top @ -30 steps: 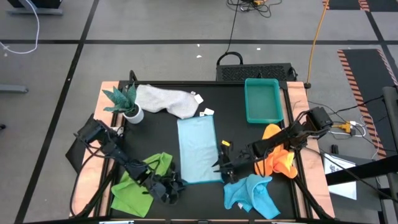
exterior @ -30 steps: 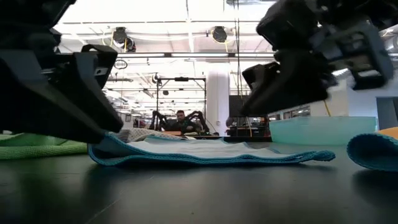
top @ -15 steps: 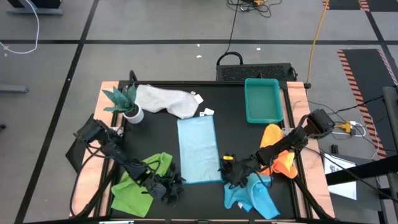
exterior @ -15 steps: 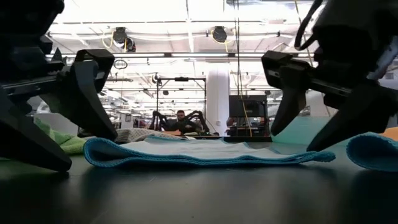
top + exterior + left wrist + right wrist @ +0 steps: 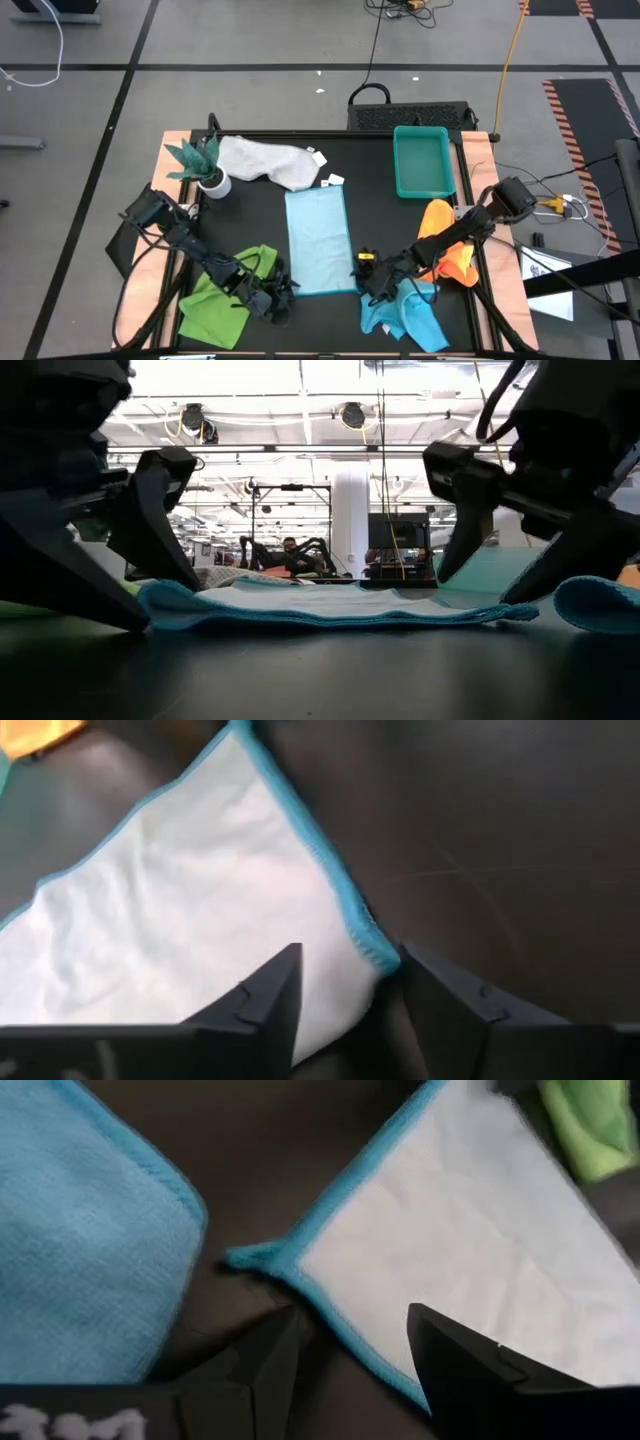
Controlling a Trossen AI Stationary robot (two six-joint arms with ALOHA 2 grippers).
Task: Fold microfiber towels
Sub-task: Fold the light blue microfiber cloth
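Observation:
The pale blue towel (image 5: pixel 318 240) lies as a long flat strip in the middle of the table. My left gripper (image 5: pixel 345 965) is open at its near left corner (image 5: pixel 375 950), one finger over the cloth and one over the bare table. My right gripper (image 5: pixel 350 1325) is open at the near right corner (image 5: pixel 240 1258), with the towel's edge running between its fingers. The lime green towel (image 5: pixel 225 295) lies crumpled at the near left. The turquoise towel (image 5: pixel 405 312) is at the near right, the orange towel (image 5: pixel 445 250) beside it. The white-grey towel (image 5: pixel 265 160) is at the far left. My left gripper (image 5: pixel 160 600) comes slanting down from the near left, its fingers on either side of the towel's hemmed corner; whether they touch the cloth I cannot tell. My right gripper (image 5: pixel 475 588) comes slanting down from the near right, astride the towel's edge (image 5: pixel 350 1342); I cannot tell if it touches.
A teal tray (image 5: pixel 422 160) stands at the far right and a small plant in a white pot (image 5: pixel 205 168) at the far left. Bare black table shows in front of the pale blue towel's near edge. A person sits far off in the room (image 5: pixel 290 550).
Both grippers have opened and come down at the pale blue towel's near corners. My right gripper has moved toward the table's near edge and rolled about its own line. My left gripper has edged toward the towel. The towel lies as before.

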